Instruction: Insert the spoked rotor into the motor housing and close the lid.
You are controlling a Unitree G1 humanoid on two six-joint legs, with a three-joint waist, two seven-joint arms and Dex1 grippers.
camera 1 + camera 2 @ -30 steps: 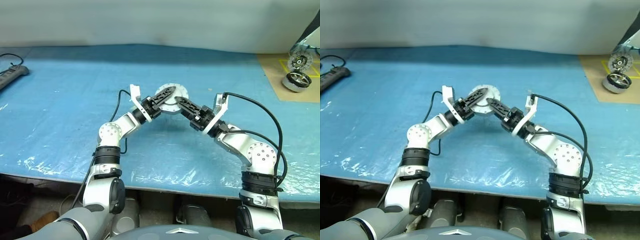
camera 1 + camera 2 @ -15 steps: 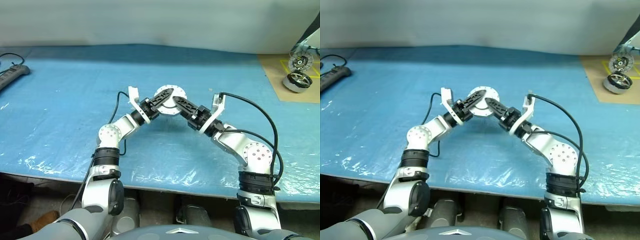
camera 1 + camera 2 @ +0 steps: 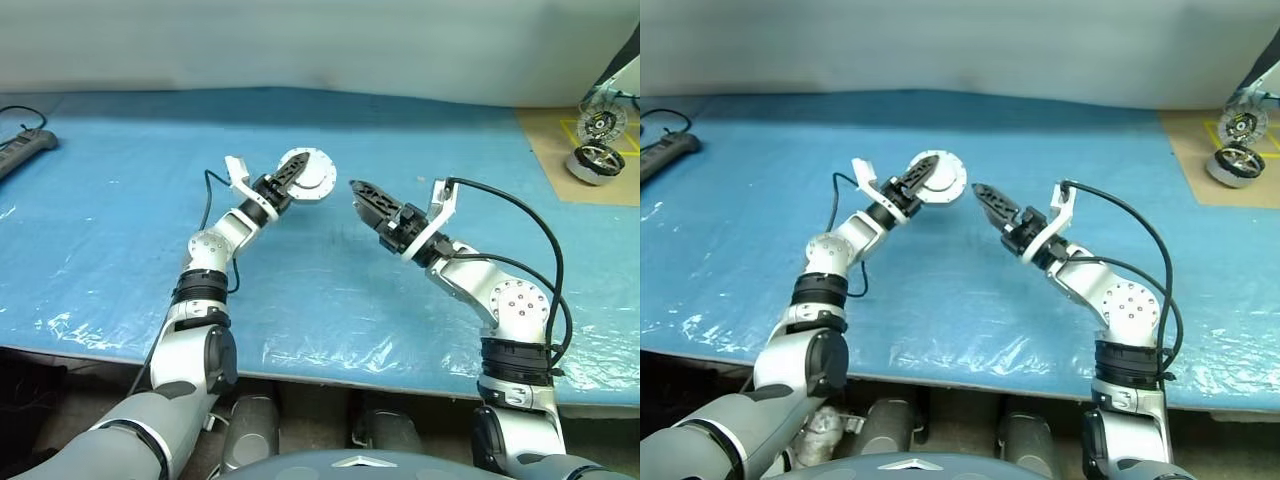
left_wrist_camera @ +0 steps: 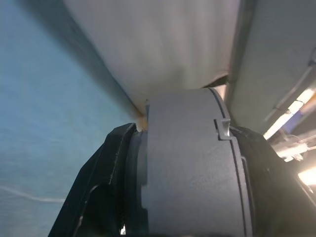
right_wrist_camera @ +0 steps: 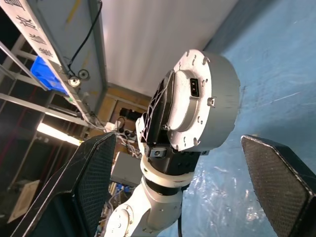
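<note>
- Blue plastic sheeting (image 3: pixel 120 200) covers the table; a power strip (image 3: pixel 25 150) lies at its far left, and a brown mat (image 3: pixel 560 150) at far right carries a twin motor unit (image 3: pixel 597 140).
- Head views: left gripper (image 3: pixel 290 178) holds the motor housing (image 3: pixel 308 172) up off the sheet, fingers clamped across its round grey body. Right gripper (image 3: pixel 362 192) hangs just beside it, apart, jaws spread and empty.
- Change: a second ago both grippers met on the housing at table centre. Since then the right has let go and opened wide, and the left has carried the housing away to its own side.
- Left wrist view: grey housing wall (image 4: pixel 192 168) sits tight between the two black fingers (image 4: pixel 98 187).
- Right wrist view: housing (image 5: pixel 205 108) seen in the other gripper, plain grey face with a small connector towards the camera; own fingers (image 5: pixel 94 177) stand wide on either side of it.
- Housing appears closed; spoked rotor not visible, cannot tell whether it is inside.
- Judgement: handover to the left gripper looks complete; remaining work is probably setting the unit down.
</note>
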